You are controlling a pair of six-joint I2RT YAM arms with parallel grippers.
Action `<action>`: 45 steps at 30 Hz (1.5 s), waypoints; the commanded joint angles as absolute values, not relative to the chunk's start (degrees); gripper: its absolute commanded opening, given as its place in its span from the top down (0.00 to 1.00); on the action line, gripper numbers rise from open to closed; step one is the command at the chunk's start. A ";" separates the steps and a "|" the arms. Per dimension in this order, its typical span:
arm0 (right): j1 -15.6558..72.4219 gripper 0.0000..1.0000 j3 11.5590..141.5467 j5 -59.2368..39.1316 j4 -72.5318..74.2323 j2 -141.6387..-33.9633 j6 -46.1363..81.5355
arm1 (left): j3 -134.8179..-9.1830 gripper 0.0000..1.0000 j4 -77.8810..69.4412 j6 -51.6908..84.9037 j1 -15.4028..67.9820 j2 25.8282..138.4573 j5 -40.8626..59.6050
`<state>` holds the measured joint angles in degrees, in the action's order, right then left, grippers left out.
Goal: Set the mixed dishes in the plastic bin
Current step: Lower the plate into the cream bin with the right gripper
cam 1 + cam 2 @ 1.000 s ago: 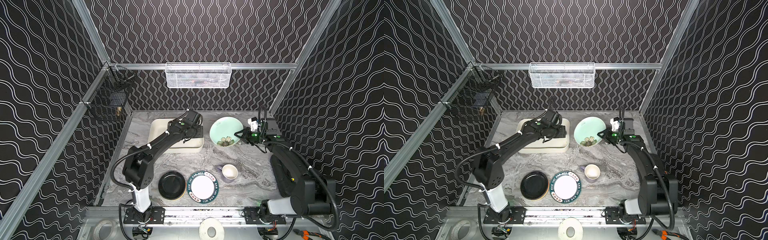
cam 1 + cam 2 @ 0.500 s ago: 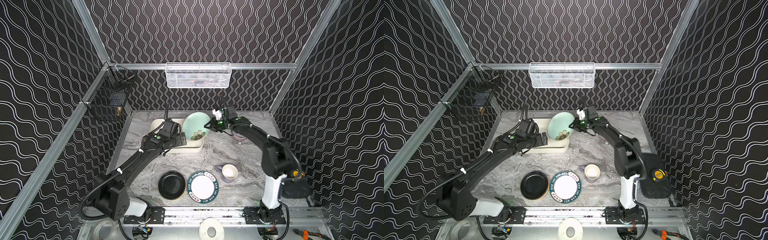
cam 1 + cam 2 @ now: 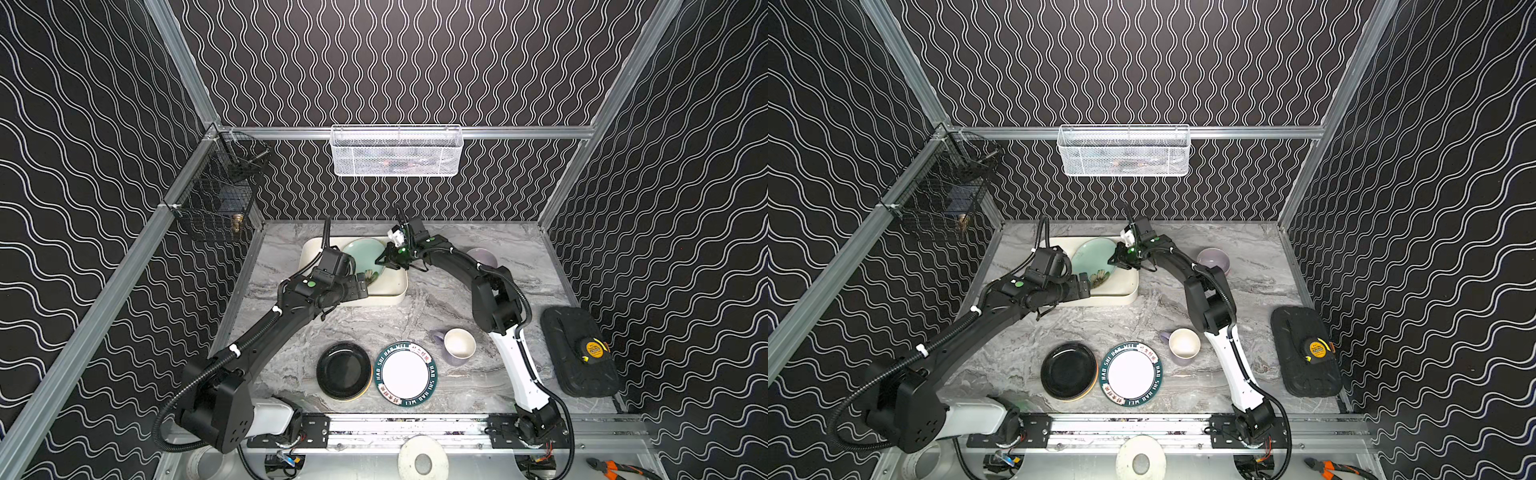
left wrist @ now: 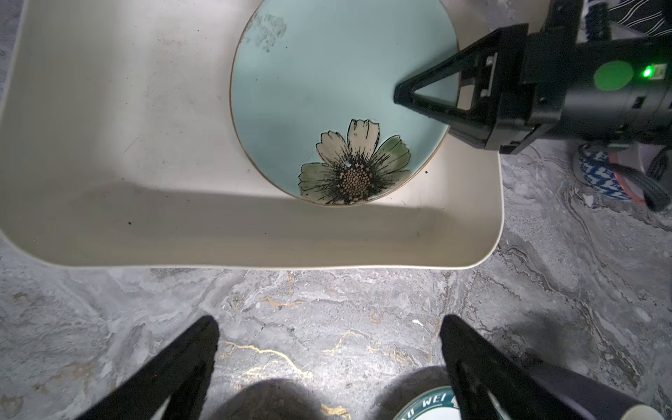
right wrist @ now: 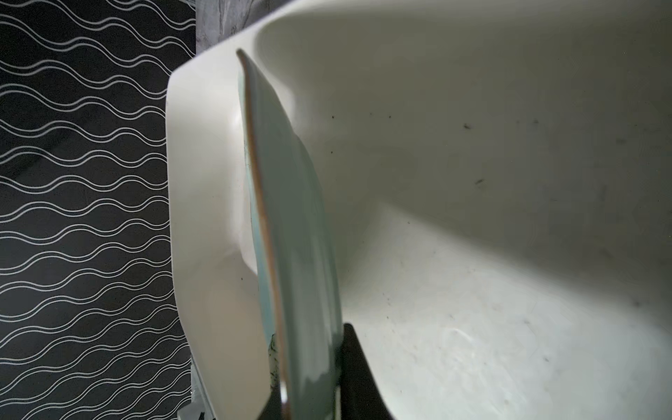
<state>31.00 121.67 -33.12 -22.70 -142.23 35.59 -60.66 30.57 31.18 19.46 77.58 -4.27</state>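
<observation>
Over the far plastic bin point(image 3: 376, 300), the right gripper point(image 3: 383, 262) pinches the mint-green floral plate point(image 3: 362, 252) tilted for lowering; left gripper point(image 4: 329, 327) gapes empty.

Marble table point(image 3: 374, 324) bears bin point(image 3: 390, 297), plate stack point(image 3: 343, 370), lettered plate point(image 3: 405, 374), mug point(image 3: 459, 345), bowl point(image 3: 484, 255), case point(image 3: 569, 370).

Both top views look steeply down from high at the front, taking in the whole table point(image 3: 415, 316); each wrist camera sits close (both share the mint-green plate point(image 4: 327, 91) and plastic bin point(image 4: 145, 127)).
</observation>
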 commanded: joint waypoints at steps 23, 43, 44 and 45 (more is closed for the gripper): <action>35.33 0.81 131.17 -40.22 -16.26 -150.62 39.59 | -62.45 0.01 32.84 27.86 12.30 77.13 -3.73; 35.03 0.24 127.12 -32.75 -24.27 -143.75 31.39 | -61.37 0.01 32.35 27.51 11.51 77.20 -2.13; 34.82 0.22 126.71 -31.78 -24.91 -143.04 30.73 | -61.48 0.01 32.34 27.51 11.51 77.35 -2.04; 34.64 0.21 126.14 -31.26 -25.34 -142.45 30.20 | -61.51 0.01 32.35 27.42 11.51 77.43 -1.79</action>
